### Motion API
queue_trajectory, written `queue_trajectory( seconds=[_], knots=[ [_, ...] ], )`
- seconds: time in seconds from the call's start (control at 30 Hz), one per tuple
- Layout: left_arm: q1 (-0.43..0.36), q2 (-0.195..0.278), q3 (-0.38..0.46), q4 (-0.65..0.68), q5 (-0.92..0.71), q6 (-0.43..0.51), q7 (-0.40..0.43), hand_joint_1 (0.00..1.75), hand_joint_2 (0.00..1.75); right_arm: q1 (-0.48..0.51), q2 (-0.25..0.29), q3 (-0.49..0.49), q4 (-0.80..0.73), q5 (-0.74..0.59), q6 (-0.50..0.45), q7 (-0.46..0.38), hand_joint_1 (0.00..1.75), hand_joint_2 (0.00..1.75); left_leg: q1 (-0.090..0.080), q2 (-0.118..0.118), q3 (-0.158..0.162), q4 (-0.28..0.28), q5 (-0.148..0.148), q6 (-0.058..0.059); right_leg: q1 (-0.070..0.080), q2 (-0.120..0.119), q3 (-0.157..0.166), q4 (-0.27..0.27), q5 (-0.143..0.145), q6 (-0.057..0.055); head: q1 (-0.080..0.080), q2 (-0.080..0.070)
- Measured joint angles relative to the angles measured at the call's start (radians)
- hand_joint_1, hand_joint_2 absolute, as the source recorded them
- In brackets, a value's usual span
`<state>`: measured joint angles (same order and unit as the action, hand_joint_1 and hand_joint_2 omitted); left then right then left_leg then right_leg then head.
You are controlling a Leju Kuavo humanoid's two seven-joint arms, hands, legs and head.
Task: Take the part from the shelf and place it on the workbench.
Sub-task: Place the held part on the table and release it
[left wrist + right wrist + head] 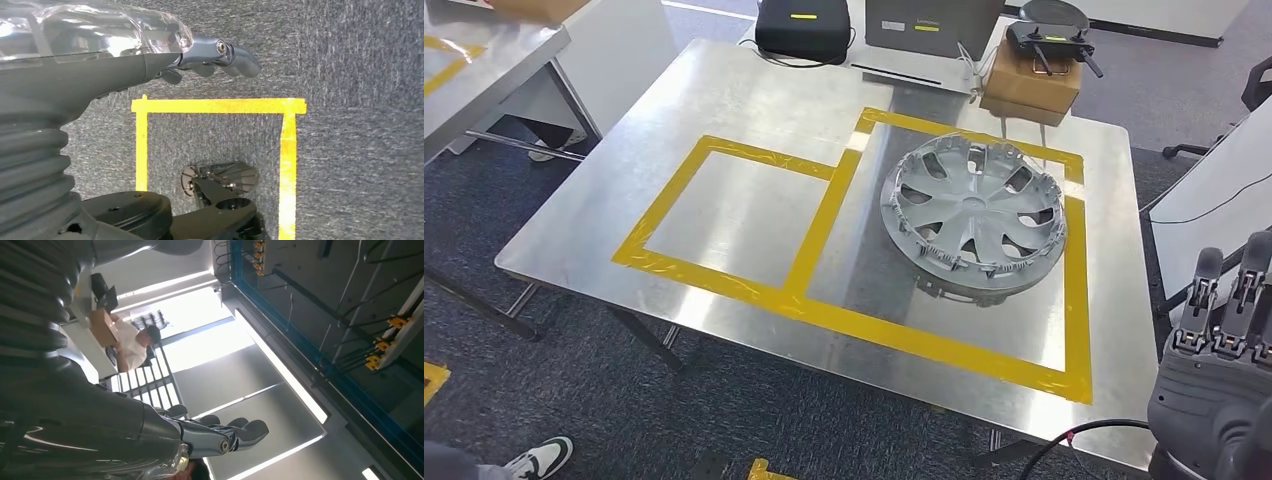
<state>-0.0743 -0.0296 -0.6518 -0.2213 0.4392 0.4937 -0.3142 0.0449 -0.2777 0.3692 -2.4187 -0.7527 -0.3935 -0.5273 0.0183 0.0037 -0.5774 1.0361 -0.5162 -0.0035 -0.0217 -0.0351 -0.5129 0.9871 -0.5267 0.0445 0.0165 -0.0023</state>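
The part, a silver wheel cover (973, 218), lies flat on the steel workbench (724, 100), inside the right-hand square of yellow tape (1079, 300). In the head view my right hand (1219, 350) is raised beside the bench's near right corner, fingers pointing up and apart from the cover, with nothing in it. Seen from its wrist, the same right hand (220, 432) has straight, empty fingers against the ceiling. My left hand (215, 57) hangs over grey carpet with its fingers stretched out and empty.
At the bench's far edge stand a cardboard box (1032, 80) with a black controller (1049, 40) on it, a black case (802, 30) and a grey unit (934, 25). A second steel table (474, 70) is at far left. A person's shoe (539, 458) is near the bottom left.
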Motion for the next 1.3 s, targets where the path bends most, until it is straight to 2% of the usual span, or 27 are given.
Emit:
queue_trajectory(
  seconds=[0.2,0.4,0.57,0.6,0.63,0.67,0.73,0.77,0.8,0.83,0.9,0.93,0.97,1.0,1.07,1.1,1.13,1.17,1.23,1.27,1.3],
  knots=[
    [-0.002,0.019,0.001,0.0,0.021,0.004,-0.032,0.0,0.0,0.013,0.002,-0.037,0.019,-0.053,0.074,-0.027,0.0,1.75,-0.001,0.007,0.001,0.0,-0.002,0.001,-0.001,0.005,-0.001,0.0,0.002,0.001,0.0,0.0],
    [-0.005,0.039,0.001,0.0,0.017,0.013,-0.053,0.0,0.0,0.024,0.005,-0.05,0.052,-0.07,0.102,-0.041,0.0,1.75,-0.009,0.01,0.001,0.001,-0.005,0.006,-0.007,0.006,-0.001,-0.001,0.003,0.004,0.0,0.0],
    [-0.006,0.059,0.0,0.0,-0.019,0.018,-0.052,0.0,0.0,0.038,0.011,-0.049,0.079,-0.07,0.128,-0.061,0.0,1.75,-0.013,0.01,0.002,-0.003,0.0,0.02,-0.013,0.006,0.003,-0.006,0.007,0.017,0.0,0.0],
    [-0.007,0.063,0.0,0.0,-0.024,0.019,-0.053,0.0,0.0,0.042,0.013,-0.049,0.083,-0.072,0.134,-0.067,0.0,1.75,-0.011,0.009,0.003,-0.006,0.004,0.025,-0.014,0.008,0.0,0.003,-0.003,0.019,0.0,0.0],
    [-0.01,0.066,0.0,0.0,-0.027,0.019,-0.055,0.0,0.0,0.044,0.014,-0.049,0.087,-0.074,0.139,-0.072,0.0,1.75,-0.009,0.009,0.003,-0.01,0.008,0.03,-0.014,0.013,-0.01,0.029,-0.026,0.019,0.001,0.0],
    [-0.012,0.068,0.0,0.0,-0.029,0.02,-0.056,0.0,0.0,0.046,0.015,-0.049,0.092,-0.074,0.142,-0.076,0.0,1.75,-0.008,0.009,0.003,-0.013,0.011,0.034,-0.014,0.018,-0.029,0.078,-0.06,0.019,0.001,0.0],
    [-0.016,0.072,0.0,0.0,-0.031,0.021,-0.056,0.0,0.0,0.051,0.017,-0.048,0.101,-0.074,0.145,-0.078,0.0,1.75,-0.013,0.007,0.001,-0.014,0.013,0.037,-0.013,0.026,-0.081,0.217,-0.132,0.017,0.002,0.0],
    [-0.016,0.073,-0.001,0.0,-0.031,0.021,-0.056,0.0,0.0,0.054,0.017,-0.048,0.106,-0.074,0.145,-0.078,0.0,1.75,-0.015,0.006,0.0,-0.014,0.014,0.038,-0.013,0.027,-0.101,0.27,-0.15,0.015,0.002,0.0],
    [-0.016,0.074,-0.001,-0.001,-0.031,0.021,-0.056,0.0,0.0,0.056,0.018,-0.048,0.11,-0.074,0.146,-0.079,0.0,1.75,-0.018,0.003,0.0,-0.014,0.015,0.038,-0.013,0.028,-0.106,0.291,-0.148,0.011,0.002,0.0],
    [-0.017,0.075,-0.001,-0.001,-0.031,0.021,-0.056,0.0,0.0,0.058,0.019,-0.048,0.113,-0.074,0.146,-0.079,0.0,1.75,-0.021,0.001,0.0,-0.013,0.016,0.037,-0.011,0.028,-0.093,0.27,-0.124,0.006,0.002,0.0],
    [-0.018,0.076,-0.001,-0.002,-0.031,0.021,-0.056,0.0,0.0,0.058,0.021,-0.048,0.12,-0.074,0.146,-0.079,0.0,1.75,-0.025,-0.005,0.0,-0.013,0.02,0.034,-0.005,0.03,-0.031,0.142,-0.054,-0.014,0.002,0.0],
    [-0.019,0.076,-0.001,-0.003,-0.031,0.021,-0.056,0.0,0.0,0.058,0.022,-0.048,0.123,-0.074,0.147,-0.08,0.0,1.75,-0.026,-0.008,-0.001,-0.013,0.023,0.03,0.0,0.031,0.0,0.077,-0.029,-0.024,0.001,0.0],
    [-0.02,0.076,-0.001,-0.003,-0.032,0.021,-0.056,0.0,0.0,0.058,0.022,-0.048,0.125,-0.074,0.147,-0.08,0.0,1.75,-0.026,-0.01,-0.004,-0.013,0.027,0.024,0.004,0.032,0.019,0.033,-0.017,-0.031,0.001,0.0],
    [-0.02,0.076,-0.001,-0.003,-0.032,0.021,-0.056,0.0,0.0,0.058,0.023,-0.048,0.128,-0.074,0.147,-0.08,0.0,1.75,-0.024,-0.011,-0.008,-0.014,0.032,0.017,0.009,0.032,0.026,0.013,-0.016,-0.036,0.0,0.0],
    [-0.02,0.078,-0.002,-0.003,-0.032,0.022,-0.057,0.0,0.0,0.057,0.024,-0.048,0.133,-0.073,0.149,-0.081,0.0,1.75,-0.02,-0.012,-0.013,-0.015,0.04,0.002,0.012,0.031,0.023,0.001,-0.007,-0.041,0.0,0.0],
    [-0.02,0.078,-0.002,-0.003,-0.032,0.022,-0.058,0.0,0.0,0.056,0.025,-0.048,0.135,-0.072,0.149,-0.081,0.0,1.75,-0.019,-0.01,-0.016,-0.012,0.034,-0.005,0.011,0.029,0.02,-0.007,0.002,-0.046,0.0,0.0],
    [-0.02,0.079,-0.002,-0.004,-0.032,0.022,-0.06,0.0,0.0,0.054,0.026,-0.048,0.138,-0.07,0.15,-0.082,0.0,1.75,-0.019,-0.009,-0.024,0.001,0.015,-0.01,0.009,0.027,0.016,-0.015,0.012,-0.051,-0.001,0.0],
    [-0.021,0.08,-0.002,-0.004,-0.031,0.022,-0.061,0.0,0.0,0.053,0.028,-0.048,0.139,-0.067,0.151,-0.082,0.0,1.75,-0.018,-0.007,-0.037,0.034,-0.019,-0.015,0.006,0.024,0.009,-0.022,0.023,-0.056,-0.003,0.0],
    [-0.023,0.08,-0.002,-0.004,-0.03,0.022,-0.064,0.0,0.0,0.052,0.03,-0.047,0.144,-0.062,0.153,-0.082,0.0,1.75,-0.012,-0.006,-0.076,0.147,-0.102,-0.024,0.006,0.023,-0.009,-0.023,0.039,-0.059,-0.008,0.0],
    [-0.023,0.081,-0.002,-0.005,-0.03,0.022,-0.064,0.0,0.0,0.051,0.032,-0.047,0.147,-0.059,0.153,-0.082,0.0,1.75,-0.01,-0.005,-0.09,0.202,-0.129,-0.03,0.005,0.022,-0.02,-0.021,0.045,-0.058,-0.01,0.0],
    [-0.023,0.082,-0.002,-0.005,-0.03,0.022,-0.064,0.0,0.0,0.051,0.033,-0.047,0.15,-0.054,0.153,-0.082,0.0,1.75,-0.007,-0.005,-0.091,0.232,-0.135,-0.034,0.004,0.022,-0.031,-0.017,0.051,-0.055,-0.01,0.0]
  ],
)
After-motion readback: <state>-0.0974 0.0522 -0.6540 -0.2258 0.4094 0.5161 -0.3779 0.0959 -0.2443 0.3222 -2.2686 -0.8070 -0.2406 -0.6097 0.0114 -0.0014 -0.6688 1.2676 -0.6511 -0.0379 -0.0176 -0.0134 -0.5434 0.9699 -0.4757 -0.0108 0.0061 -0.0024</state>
